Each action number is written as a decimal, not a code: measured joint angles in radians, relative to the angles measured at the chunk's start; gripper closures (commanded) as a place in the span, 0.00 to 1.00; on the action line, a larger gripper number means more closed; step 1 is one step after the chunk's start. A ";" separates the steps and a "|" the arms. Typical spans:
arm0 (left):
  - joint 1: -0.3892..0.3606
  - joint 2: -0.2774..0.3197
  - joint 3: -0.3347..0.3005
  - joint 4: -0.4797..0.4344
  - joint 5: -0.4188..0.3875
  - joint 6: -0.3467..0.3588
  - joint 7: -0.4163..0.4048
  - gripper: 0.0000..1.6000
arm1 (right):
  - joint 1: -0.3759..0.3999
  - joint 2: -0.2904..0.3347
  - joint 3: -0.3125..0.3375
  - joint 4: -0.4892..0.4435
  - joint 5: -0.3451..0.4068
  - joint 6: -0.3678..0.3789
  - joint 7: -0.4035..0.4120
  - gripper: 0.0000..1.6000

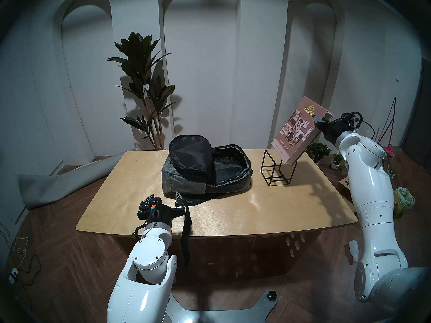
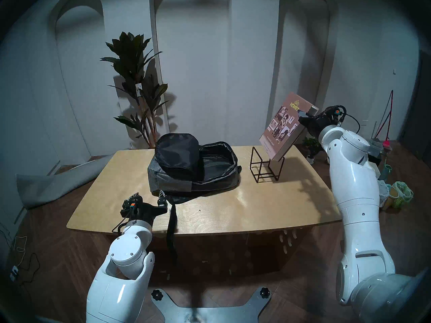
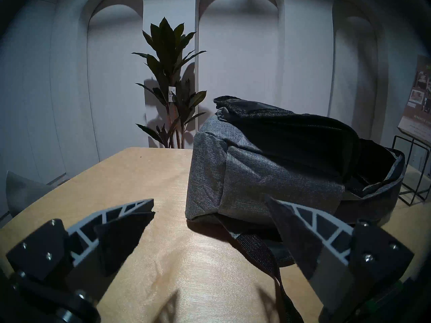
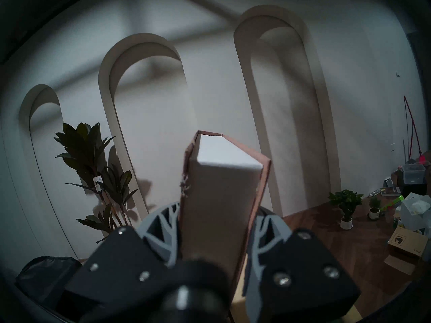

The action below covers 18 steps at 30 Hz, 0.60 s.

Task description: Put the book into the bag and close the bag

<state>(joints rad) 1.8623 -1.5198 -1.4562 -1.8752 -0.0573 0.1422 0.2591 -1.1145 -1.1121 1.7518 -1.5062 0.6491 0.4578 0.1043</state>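
Observation:
The brown book (image 1: 296, 131) (image 2: 283, 126) with the gold "HOMES" title hangs tilted at the table's far right, its lower corner just over the black wire stand (image 1: 276, 168). My right gripper (image 1: 323, 118) (image 4: 219, 210) is shut on the book's upper right edge, one finger on each cover, with pale page edges (image 4: 221, 194) between them. The dark grey bag (image 1: 210, 171) (image 3: 268, 166) lies in mid-table, its flap thrown back and its black-lined main compartment open. My left gripper (image 1: 164, 196) (image 3: 210, 201) stands open and empty at the bag's near left corner.
One black strap (image 1: 186, 227) of the bag hangs over the front edge of the wooden table (image 1: 233, 213). A tall plant (image 1: 144, 87) stands behind the table. Small potted plants and boxes (image 4: 401, 245) sit on the floor to the right.

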 measured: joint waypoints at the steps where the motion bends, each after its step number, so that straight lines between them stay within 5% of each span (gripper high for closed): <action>1: 0.000 0.001 -0.001 0.000 -0.001 0.000 -0.001 0.00 | -0.001 0.001 0.004 -0.011 0.002 0.004 -0.004 1.00; 18: 0.000 0.000 -0.011 0.002 -0.003 -0.007 0.012 0.00 | -0.024 -0.047 0.135 -0.125 0.140 0.050 -0.001 1.00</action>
<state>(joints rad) 1.8621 -1.5200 -1.4673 -1.8735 -0.0605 0.1350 0.2716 -1.1384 -1.1587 1.8872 -1.6308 0.7891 0.5078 0.1033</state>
